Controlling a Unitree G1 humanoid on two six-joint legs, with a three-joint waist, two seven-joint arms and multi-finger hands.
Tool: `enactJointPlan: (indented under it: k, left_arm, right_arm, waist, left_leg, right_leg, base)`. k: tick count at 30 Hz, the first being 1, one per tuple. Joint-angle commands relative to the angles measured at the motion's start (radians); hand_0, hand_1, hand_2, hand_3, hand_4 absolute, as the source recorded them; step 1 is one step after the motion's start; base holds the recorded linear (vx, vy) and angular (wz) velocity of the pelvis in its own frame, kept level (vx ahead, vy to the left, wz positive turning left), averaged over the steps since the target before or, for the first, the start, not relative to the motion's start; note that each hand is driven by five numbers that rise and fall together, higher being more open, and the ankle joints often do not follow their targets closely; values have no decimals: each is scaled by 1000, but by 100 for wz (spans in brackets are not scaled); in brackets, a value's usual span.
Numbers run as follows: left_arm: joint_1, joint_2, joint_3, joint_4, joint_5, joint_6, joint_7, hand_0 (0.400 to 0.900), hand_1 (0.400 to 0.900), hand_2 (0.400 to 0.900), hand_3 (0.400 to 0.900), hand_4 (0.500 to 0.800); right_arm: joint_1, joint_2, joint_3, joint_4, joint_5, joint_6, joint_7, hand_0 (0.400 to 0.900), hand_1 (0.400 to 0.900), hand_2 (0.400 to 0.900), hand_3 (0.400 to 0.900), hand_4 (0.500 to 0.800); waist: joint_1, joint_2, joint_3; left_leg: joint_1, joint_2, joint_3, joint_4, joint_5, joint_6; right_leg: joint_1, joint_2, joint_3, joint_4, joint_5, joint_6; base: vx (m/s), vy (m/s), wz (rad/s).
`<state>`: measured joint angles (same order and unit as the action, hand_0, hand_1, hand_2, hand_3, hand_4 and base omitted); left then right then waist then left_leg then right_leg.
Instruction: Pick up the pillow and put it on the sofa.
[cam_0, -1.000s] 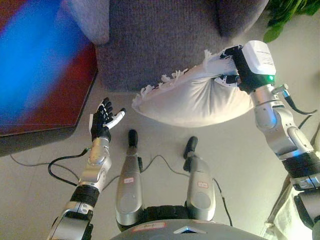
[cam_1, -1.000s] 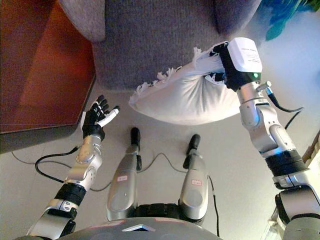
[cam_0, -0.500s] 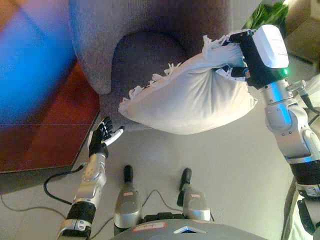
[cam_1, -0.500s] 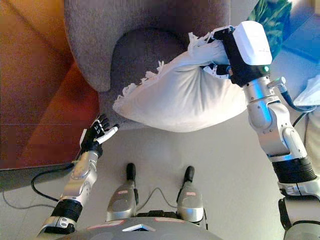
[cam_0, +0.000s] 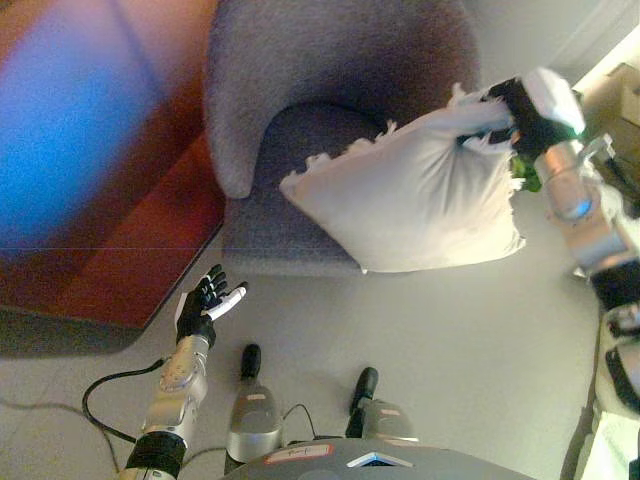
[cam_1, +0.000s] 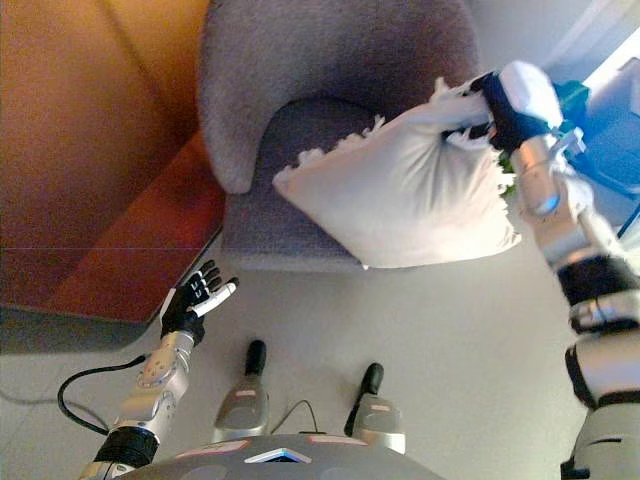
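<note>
My right hand is up at the far right, its dark fingers curled tight on the top corner of the pillow, bunching the cloth there. I can see the pillow hanging from that one corner, clear of the floor, tilted so that its fringed edge runs down to the left and its lower corner points toward the near right. It hangs in front of the sofa, covering the right part of the seat cushion from my view; I cannot tell whether it touches the cushion or hangs just above it. The sofa is grey, with a rounded back curving round the far side and a thick arm coming down on the left. A bit of green plant shows just beside my right wrist, behind the pillow's right edge.

My left hand is low at the near left, held above the floor with palm facing inward and fingers spread and relaxed, holding nothing. It sits just near the front left corner of the sofa and beside the edge of a reddish-brown surface that fills the left side.
</note>
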<state>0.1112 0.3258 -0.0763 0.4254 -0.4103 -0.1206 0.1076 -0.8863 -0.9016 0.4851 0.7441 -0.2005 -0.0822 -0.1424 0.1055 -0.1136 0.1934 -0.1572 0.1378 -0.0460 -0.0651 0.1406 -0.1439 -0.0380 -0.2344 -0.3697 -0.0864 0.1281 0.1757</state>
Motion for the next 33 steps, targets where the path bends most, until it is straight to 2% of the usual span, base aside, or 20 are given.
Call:
enactJointPlan:
  k: [1, 3, 4, 5, 6, 8, 12, 17, 19, 23, 26, 27, 29, 30, 31, 33]
  left_arm:
    - [-54, 110, -41, -84, -53, -92, -4, 900, 900, 900, 900, 800]
    - [-68, 126, -58, -93, -62, -100, -11, 900, 900, 900, 900, 800]
    - [-78, 129, -66, -99, -67, -101, -8, 900, 900, 900, 900, 800]
    - [-94, 134, -72, -97, -67, -102, -9, 900, 900, 900, 900, 800]
    - [-109, 137, -75, -96, -70, -102, -12, 900, 900, 900, 900, 800]
    - [-119, 132, -75, -100, -63, -96, -2, 900, 900, 900, 900, 800]
    - [-125, 124, -71, -82, -56, -86, 17, 900, 900, 900, 900, 800]
    - [-121, 118, -75, -66, -33, -74, 24, 900, 900, 900, 900, 800]
    - [-117, 111, -69, -62, -18, -68, 26, 900, 900, 900, 900, 800]
    - [-103, 97, -41, -70, 1, -62, 25, 900, 900, 900, 900, 800]
    - [-96, 70, -3, -74, 24, -59, 26, 900, 900, 900, 900, 800]
    - [-92, 74, -7, -75, 25, -59, 26, 900, 900, 900, 900, 800]
    - [-81, 57, 30, -79, 43, -61, 23, 900, 900, 900, 900, 800]
    - [-78, 59, 27, -79, 43, -61, 23, 900, 900, 900, 900, 800]
    - [-67, 49, 51, -90, 52, -61, 15, 900, 900, 900, 900, 800]
    - [-59, 45, 53, -91, 60, -62, 10, 900, 900, 900, 900, 800]
  right_arm:
    - [-382, -50, 80, 138, 77, -18, -120, 400, 400, 400, 400, 500]
    - [-490, -33, 143, 300, 88, -7, -132, 400, 400, 400, 400, 500]
    - [-521, -27, 149, 364, 97, 0, -156, 765, 765, 765, 765, 719]
    - [-537, -23, 170, 394, 102, -3, -143, 900, 900, 900, 900, 800]
    - [-560, -23, 177, 406, 119, -1, -133, 900, 900, 900, 900, 800]
    - [-588, -16, 146, 404, 156, 12, -181, 900, 900, 900, 900, 800]
    - [-549, 1, 115, 308, 176, 5, -197, 900, 900, 900, 900, 800]
    - [-408, 74, -42, 114, 293, -33, -230, 900, 900, 900, 900, 800]
    - [-307, 110, -118, -8, 311, -51, -235, 900, 900, 900, 900, 800]
    - [-18, 169, -260, -256, 297, -68, -186, 900, 900, 900, 900, 800]
    - [248, 265, -379, -459, 291, -99, -148, 900, 900, 900, 900, 800]
    - [264, 269, -388, -473, 288, -93, -146, 900, 900, 900, 900, 800]
    - [469, 342, -471, -598, 289, -115, -97, 900, 900, 900, 900, 800]
    - [480, 345, -476, -607, 288, -111, -95, 900, 900, 900, 900, 800]
    - [595, 381, -508, -669, 283, -119, -54, 900, 900, 900, 900, 800]
    - [645, 401, -518, -690, 284, -119, -35, 900, 900, 900, 900, 800]
  waist:
    - [75, -56, -31]
    - [99, -53, -17]
    - [111, -49, -11]
    - [118, -48, -8]
    - [123, -47, -8]
    - [130, -40, -6]
    - [121, -43, -15]
    - [86, -47, -37]
    - [60, -40, -49]
    - [23, -32, -72]
    - [-18, -15, -86]
    - [-13, -18, -88]
    - [-44, -5, -99]
    - [-40, -7, -101]
    - [-64, 3, -107]
    - [-69, 6, -111]
  left_leg:
    - [9, 3, 10, -1, -40, -9]
    - [-15, 2, -12, 2, -33, -10]
    - [-27, 0, -22, 4, -30, -9]
    - [-37, -1, -28, 6, -28, -10]
    - [-41, 1, -34, 5, -27, -9]
    - [-40, 5, -42, 7, -30, -10]
    - [-35, -4, -55, 13, -39, -2]
    - [3, -18, -26, 46, -91, 22]
    - [23, -24, -8, 65, -112, 32]
    - [64, -28, 25, 94, -151, 43]
    - [100, -28, 55, 102, -173, 51]
    - [104, -28, 57, 101, -174, 51]
    - [129, -27, 79, 111, -190, 55]
    - [132, -27, 80, 111, -191, 55]
    - [147, -27, 95, 121, -202, 58]
    - [159, -27, 104, 125, -210, 60]
  right_leg:
    - [-8, -42, -17, 15, 55, 59]
    - [-16, -41, -30, 13, 57, 59]
    - [-21, -41, -35, 12, 58, 60]
    - [-28, -41, -38, 11, 59, 60]
    - [-30, -40, -40, 10, 58, 61]
    - [-24, -34, -41, 10, 51, 59]
    - [-9, -36, -44, 9, 44, 59]
    - [16, -47, -9, 14, 42, 58]
    - [22, -54, 14, 24, 45, 58]
    - [41, -64, 51, 38, 34, 60]
    - [50, -71, 75, 46, 25, 61]
    - [51, -72, 78, 47, 24, 61]
    - [58, -77, 96, 53, 14, 62]
    - [60, -77, 97, 53, 14, 62]
    - [63, -80, 112, 57, 9, 64]
    - [68, -81, 122, 57, 5, 65]
  base:
    - [9, -50, 35]
    - [12, -47, 32]
    - [12, -38, 28]
    - [35, -27, 21]
    - [48, -18, 15]
    - [68, 0, 10]
    - [67, 15, 6]
    - [60, 60, -29]
    - [58, 95, -45]
    - [44, 80, -38]
    - [31, 61, -36]
    - [37, 47, -35]
    - [34, 38, -30]
    - [22, 30, -35]
    - [23, 26, -36]
    - [18, 24, -36]
